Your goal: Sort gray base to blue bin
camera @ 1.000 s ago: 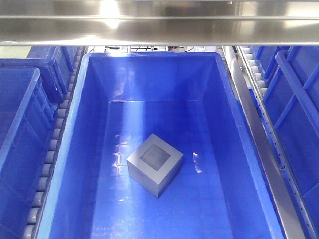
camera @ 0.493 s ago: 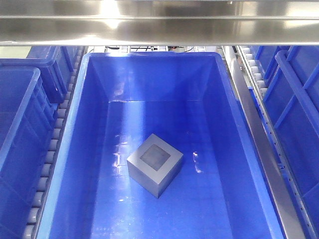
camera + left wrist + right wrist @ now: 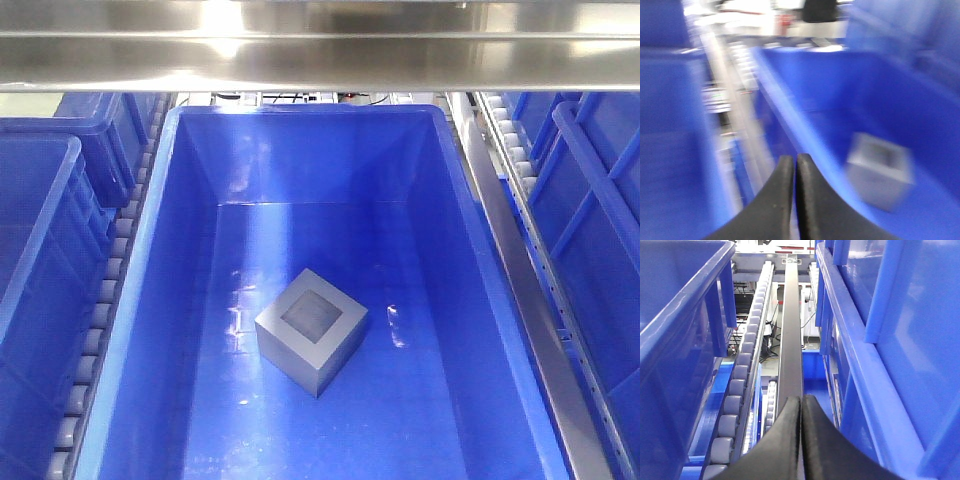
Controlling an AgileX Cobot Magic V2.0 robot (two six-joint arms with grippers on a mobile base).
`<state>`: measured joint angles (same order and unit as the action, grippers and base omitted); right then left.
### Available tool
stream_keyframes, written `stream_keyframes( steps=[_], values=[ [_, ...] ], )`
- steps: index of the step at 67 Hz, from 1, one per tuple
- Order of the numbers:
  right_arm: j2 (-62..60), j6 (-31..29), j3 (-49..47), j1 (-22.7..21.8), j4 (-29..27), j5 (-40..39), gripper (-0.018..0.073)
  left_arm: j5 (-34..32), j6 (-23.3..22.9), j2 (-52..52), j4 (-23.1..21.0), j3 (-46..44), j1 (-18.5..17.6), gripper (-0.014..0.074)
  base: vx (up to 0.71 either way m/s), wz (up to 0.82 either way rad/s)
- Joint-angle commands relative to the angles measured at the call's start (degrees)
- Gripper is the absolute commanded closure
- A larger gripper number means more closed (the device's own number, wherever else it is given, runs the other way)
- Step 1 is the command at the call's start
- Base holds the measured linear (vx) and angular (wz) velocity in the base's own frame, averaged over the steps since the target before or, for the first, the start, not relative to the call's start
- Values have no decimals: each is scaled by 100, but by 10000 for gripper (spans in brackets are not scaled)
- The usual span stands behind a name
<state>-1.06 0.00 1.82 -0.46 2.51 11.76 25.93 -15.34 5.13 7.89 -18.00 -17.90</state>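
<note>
Gray base [image 3: 311, 331] sits on blue bin [image 3: 158, 230] floor, recess up. Left gripper [image 3: 792, 165] over bin's rim, right gripper [image 3: 801, 405] outside bin; both jaws together, empty.

Both the left claw [image 3: 791, 167] and the right claw [image 3: 801, 407] have fingers pressed together, gripping nothing.

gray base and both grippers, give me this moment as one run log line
gray base: on floor of blue bin, recess up, untouched | left gripper: shut, empty, outside bin rim, view blurred | right gripper: shut, empty, over roller track between bins
</note>
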Motion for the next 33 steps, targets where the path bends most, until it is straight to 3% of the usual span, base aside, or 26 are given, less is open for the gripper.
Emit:
stream_keyframes(
  steps=[1, 13, 23, 33],
  values=[
    [-43, -69, 29, 12, 49, -450, 564, -858, 38, 111, -38, 143, 538, 605, 0, 0],
    [-43, -69, 29, 12, 49, -468, 564, -2116, 504, 105, -62, 1038, 1530, 605, 0, 0],
    [-43, -69, 29, 12, 49, -466, 564, -2795, 558, -303, -70, 1899, 1965, 605, 0, 0],
    [-43, -69, 29, 12, 49, -466, 564, -2212, 651, -667, -64, 1890, 2119, 605, 0, 0]
  ],
)
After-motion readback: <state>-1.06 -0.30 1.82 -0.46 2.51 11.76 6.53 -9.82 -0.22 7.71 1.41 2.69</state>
